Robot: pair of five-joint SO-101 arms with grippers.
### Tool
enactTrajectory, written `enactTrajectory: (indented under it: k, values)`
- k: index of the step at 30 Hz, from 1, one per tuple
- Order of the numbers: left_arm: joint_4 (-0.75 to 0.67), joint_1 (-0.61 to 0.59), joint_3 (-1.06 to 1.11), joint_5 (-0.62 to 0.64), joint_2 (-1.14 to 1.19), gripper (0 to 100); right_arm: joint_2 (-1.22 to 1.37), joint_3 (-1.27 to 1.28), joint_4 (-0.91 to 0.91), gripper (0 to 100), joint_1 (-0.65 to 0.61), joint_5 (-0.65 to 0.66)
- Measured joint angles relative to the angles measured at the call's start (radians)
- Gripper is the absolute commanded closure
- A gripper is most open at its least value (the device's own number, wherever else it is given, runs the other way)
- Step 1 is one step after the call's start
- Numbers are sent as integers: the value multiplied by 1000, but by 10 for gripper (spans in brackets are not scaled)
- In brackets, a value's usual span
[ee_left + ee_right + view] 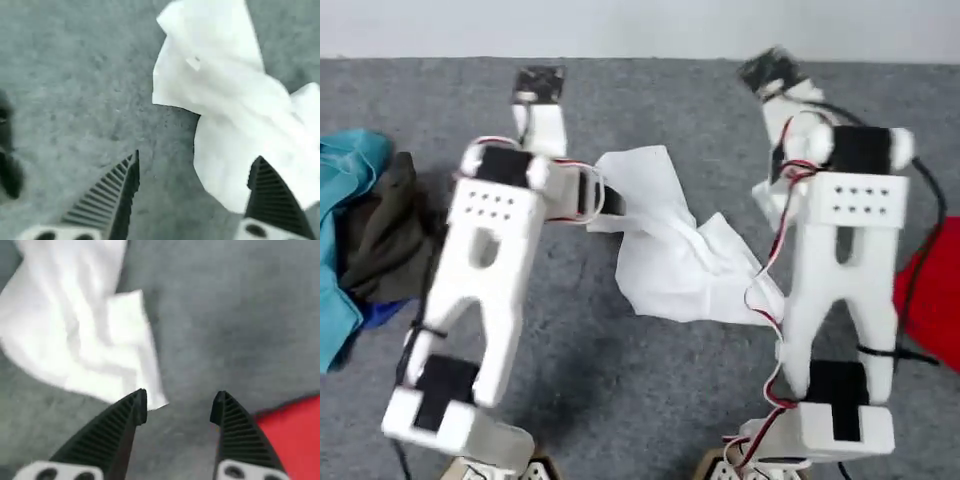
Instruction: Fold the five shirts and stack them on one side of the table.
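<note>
A crumpled white shirt lies in the middle of the grey table, between the two white arms. My left gripper hangs open over the white shirt's edge, one finger above cloth and the other above bare table. My right gripper is open too, just off a corner of the white shirt, with nothing between its fingers. A red shirt lies at the table's right edge, and its corner shows beside the right gripper.
A heap of shirts in teal, dark olive and blue sits at the table's left edge. Bare grey table lies in front of the white shirt, between the arm bases. A pale wall runs along the far edge.
</note>
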Motion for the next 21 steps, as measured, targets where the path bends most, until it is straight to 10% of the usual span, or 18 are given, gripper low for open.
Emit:
enactTrajectory:
  k: [13, 21]
  values:
    - [-8, 95, -486, -57, 589, 754, 0, 397, -38, 786, -87, 121]
    - [232, 161, -937, -91, 913, 990, 0, 404, -153, 786, 14, 124]
